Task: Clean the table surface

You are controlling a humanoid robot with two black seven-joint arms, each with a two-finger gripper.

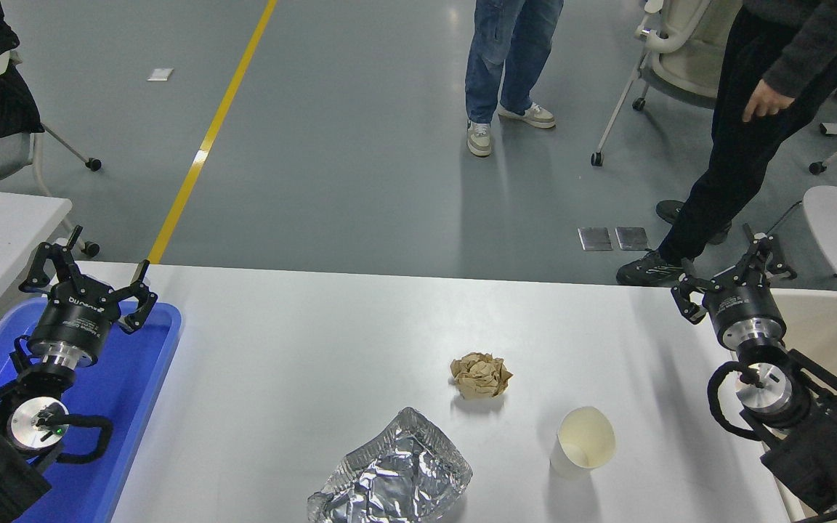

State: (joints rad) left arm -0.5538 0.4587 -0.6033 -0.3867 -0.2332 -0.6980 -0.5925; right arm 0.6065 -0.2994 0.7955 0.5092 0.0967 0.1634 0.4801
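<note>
Three bits of litter waiting on the white table surface [302,349], none yet touched.

Risking a tipped paper cup [584,442], a skidding brown paper ball [481,375] or crushed foil tray [393,476] under a glancing grab; right gripper [732,270] hovering spread wide and empty at the far right edge, left gripper [91,272] likewise over the blue tray [139,392]; two people standing beyond on grey floor [353,145].
</note>
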